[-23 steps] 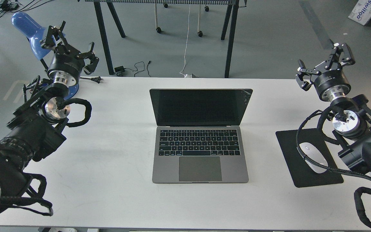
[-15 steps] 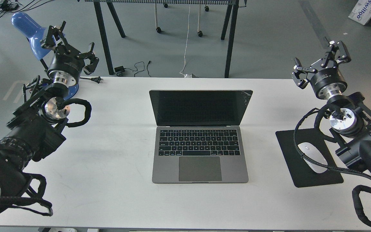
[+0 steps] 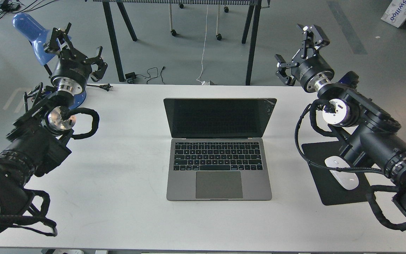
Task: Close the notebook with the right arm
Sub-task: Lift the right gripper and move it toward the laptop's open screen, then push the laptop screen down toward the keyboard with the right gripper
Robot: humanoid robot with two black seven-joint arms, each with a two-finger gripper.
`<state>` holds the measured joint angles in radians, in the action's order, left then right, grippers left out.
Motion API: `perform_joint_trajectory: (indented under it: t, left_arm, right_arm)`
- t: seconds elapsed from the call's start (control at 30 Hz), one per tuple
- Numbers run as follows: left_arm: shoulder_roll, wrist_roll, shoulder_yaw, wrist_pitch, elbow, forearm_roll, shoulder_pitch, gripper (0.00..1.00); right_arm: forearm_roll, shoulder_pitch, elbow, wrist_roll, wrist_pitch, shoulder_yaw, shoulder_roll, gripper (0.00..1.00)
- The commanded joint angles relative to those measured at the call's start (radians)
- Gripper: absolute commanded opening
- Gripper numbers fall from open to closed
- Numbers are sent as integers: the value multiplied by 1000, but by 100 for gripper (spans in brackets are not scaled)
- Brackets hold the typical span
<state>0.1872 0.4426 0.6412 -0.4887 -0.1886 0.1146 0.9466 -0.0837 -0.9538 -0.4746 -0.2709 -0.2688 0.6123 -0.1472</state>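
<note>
The notebook (image 3: 219, 165), a space-grey laptop with black keyboard and dark screen, stands open in the middle of the white table (image 3: 125, 183), screen upright and facing me. My right gripper (image 3: 300, 53) is open and empty, raised beyond the table's far edge, up and to the right of the screen's top right corner. It is apart from the lid. My left gripper (image 3: 74, 46) is open and empty at the far left, in front of a blue lamp.
A black mouse pad (image 3: 324, 190) with a white mouse (image 3: 344, 174) lies right of the notebook, partly under my right arm. A blue desk lamp (image 3: 30, 30) stands at the far left corner. Black table legs (image 3: 250, 46) and cables are on the floor behind.
</note>
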Motion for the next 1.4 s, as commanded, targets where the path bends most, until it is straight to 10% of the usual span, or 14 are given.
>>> perform_joint_trajectory:
  t: [0.0,1.37]
  left_arm:
    - [-2,-1,0,0,0,-1,0,100]
    - [-2,-1,0,0,0,-1,-2,100]
  right_arm:
    - [1,-6,1,13,8,-63,44,100]
    - [-51,348,-599,53,63,-152,-249,100]
